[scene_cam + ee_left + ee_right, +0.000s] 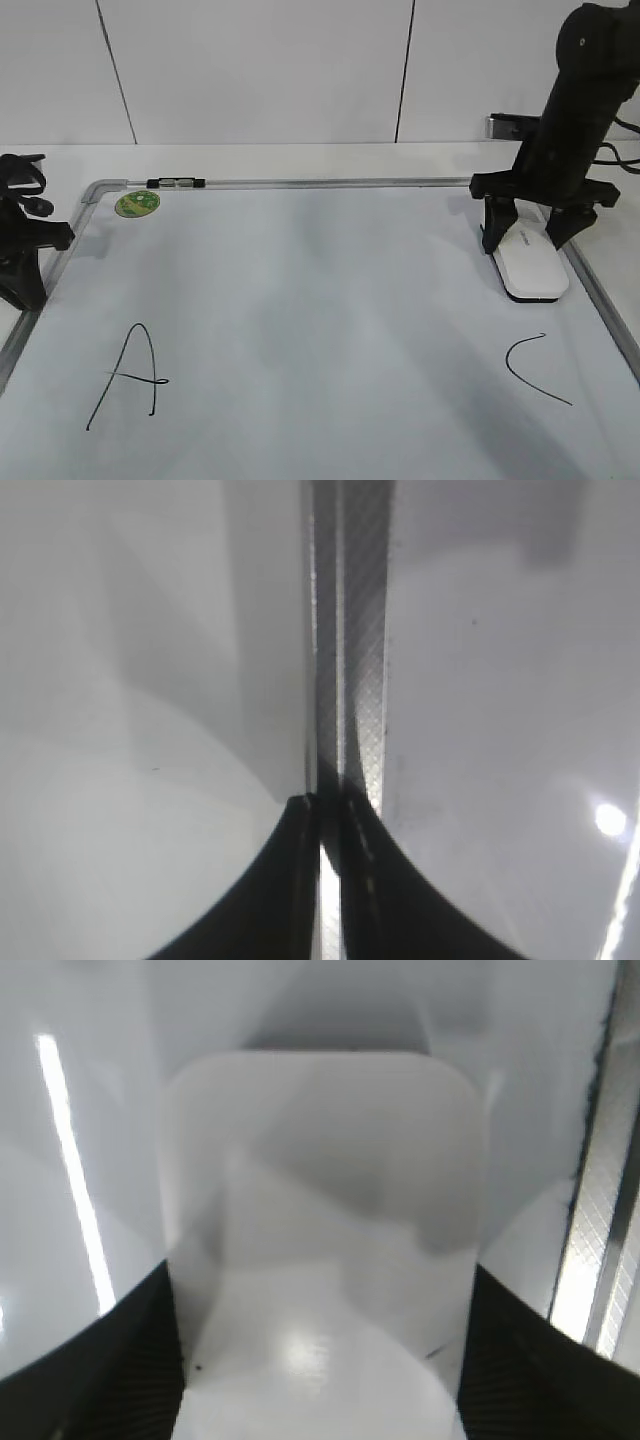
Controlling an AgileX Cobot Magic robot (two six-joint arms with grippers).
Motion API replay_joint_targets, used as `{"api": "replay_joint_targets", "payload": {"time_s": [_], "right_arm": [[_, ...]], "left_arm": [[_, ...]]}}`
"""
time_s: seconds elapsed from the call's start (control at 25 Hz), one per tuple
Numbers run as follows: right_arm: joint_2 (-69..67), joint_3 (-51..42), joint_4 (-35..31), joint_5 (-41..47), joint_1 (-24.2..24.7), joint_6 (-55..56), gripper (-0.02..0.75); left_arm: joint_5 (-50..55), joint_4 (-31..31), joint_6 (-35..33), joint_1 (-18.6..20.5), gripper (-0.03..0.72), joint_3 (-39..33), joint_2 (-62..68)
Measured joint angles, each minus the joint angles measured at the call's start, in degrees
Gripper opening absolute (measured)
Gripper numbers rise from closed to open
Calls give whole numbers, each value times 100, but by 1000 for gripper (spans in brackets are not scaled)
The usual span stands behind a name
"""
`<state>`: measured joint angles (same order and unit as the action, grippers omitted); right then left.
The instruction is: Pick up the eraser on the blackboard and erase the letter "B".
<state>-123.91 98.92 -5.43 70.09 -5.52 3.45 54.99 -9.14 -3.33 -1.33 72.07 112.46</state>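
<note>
The white eraser lies flat on the blackboard, a white dry-erase board, near its right frame. My right gripper stands over the eraser's far end, one finger against each long side. In the right wrist view the eraser fills the space between the fingers of the right gripper, which touch its edges. No letter "B" shows anywhere on the board; its middle is blank. My left gripper is shut and empty at the board's left frame, with the closed tips over the frame rail.
A black "A" is at the board's near left. A black curved stroke of a "C" is just in front of the eraser. A round green sticker and a small clip sit at the far left corner.
</note>
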Motion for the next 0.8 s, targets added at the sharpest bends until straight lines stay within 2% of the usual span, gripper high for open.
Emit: {"api": "replay_joint_targets", "payload": {"time_s": [0.4,0.8], "right_arm": [[1308,-1061,-103,-27,22,-434,533],[1354,-1502,288,-18,46,-468,533]], "left_arm": [[34,0,0,0,24,4,5],[67,0,0,0,24,13,5]]}}
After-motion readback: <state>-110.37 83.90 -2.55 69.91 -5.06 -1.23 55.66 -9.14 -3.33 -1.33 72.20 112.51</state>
